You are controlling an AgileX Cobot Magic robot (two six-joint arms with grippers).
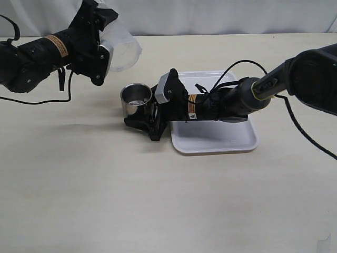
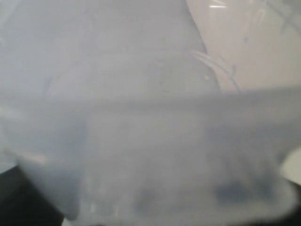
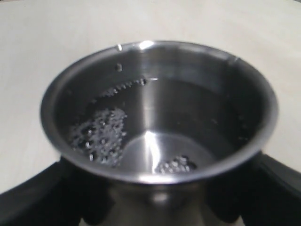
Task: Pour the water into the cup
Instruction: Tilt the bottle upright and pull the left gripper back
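Left gripper (image 1: pixel 103 54) is closed on the container (image 1: pixel 124 48), held raised above the desk (image 1: pixel 158 205) at the far left. The container is tipped on its side, mouth turned toward the middle of the desk. In the left wrist view the container (image 2: pixel 141 117) fills the frame, blurred, with a blue smudge of label (image 2: pixel 235 190) seen low. Whether water is left inside cannot be told.

Right gripper (image 1: pixel 143 112) is closed on the cup (image 1: pixel 136 100), jaws spread wide, one black finger (image 3: pixel 33 193) on each side of the steel wall. The cup is stood upright on the desk, just left of the tray (image 1: pixel 221 141) and apart from the container's mouth. Water (image 3: pixel 155 141) is seen in the cup (image 3: pixel 155 56), over half way up, with bubbles clustered at the wall and the bottom.

The desk is pale, matte and wood-toned, backed by a white backdrop (image 1: pixel 221 16). The white tray is laid right of centre and is crossed by the right arm, so its far left corner is hidden. A black cable (image 1: pixel 31 100) is trailed on the desk under the left arm.
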